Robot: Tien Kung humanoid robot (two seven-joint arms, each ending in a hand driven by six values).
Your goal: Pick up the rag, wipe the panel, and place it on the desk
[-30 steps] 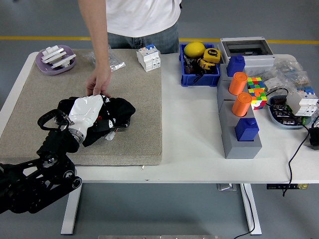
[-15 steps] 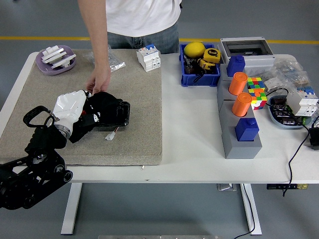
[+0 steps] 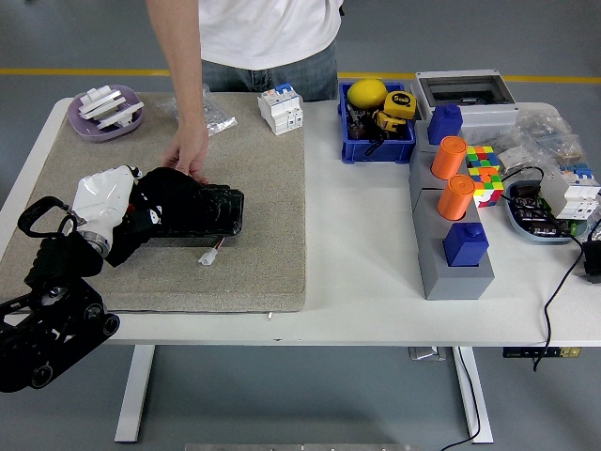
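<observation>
A black panel [image 3: 214, 209] lies on the beige mat [image 3: 263, 207], with a small white plug [image 3: 208, 257] trailing from its near side. My left hand [image 3: 131, 214], white-backed, rests at the panel's left end. Its fingers are curled on a black rag [image 3: 160, 193] that is bunched over that end. A person at the far side presses one hand [image 3: 193, 156] on the panel's far edge. The rag hides my fingertips. My right arm is out of sight.
A purple dish [image 3: 103, 115] of white parts and a clear bag [image 3: 214, 118] sit at the mat's far edge, beside a white breaker [image 3: 280, 107]. To the right are a blue bin [image 3: 376, 132], a grey stand [image 3: 449, 246] with orange cylinders and a colour cube [image 3: 483, 173].
My left hand has dragged the rag leftward across the panel, uncovering its right part. The person's hand has stayed on the far edge.
</observation>
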